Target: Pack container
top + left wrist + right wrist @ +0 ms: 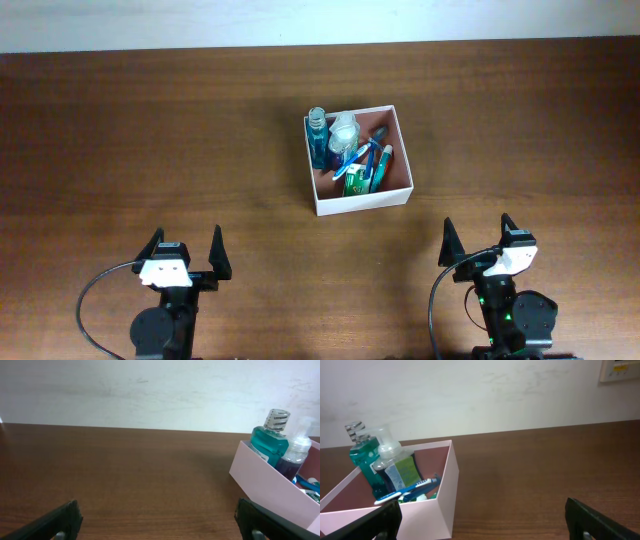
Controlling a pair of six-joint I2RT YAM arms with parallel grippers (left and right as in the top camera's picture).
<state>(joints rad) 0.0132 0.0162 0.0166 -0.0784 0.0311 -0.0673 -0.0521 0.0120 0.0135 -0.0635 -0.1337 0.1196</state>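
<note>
table (140, 120): brown wood, pale wall past far edge
container (365, 201): mid-table, slightly right, open top up, toiletries inside
left gripper (186, 243): near edge, left; jaws spread, empty, well apart from container
right gripper (478, 230): near edge, right; jaws spread, empty (closer to container than the left one)
teal bottle (317, 138): upright, container's far-left corner
clear bottle (343, 128): just right of teal bottle
green tube (355, 182): lying by near wall
</note>
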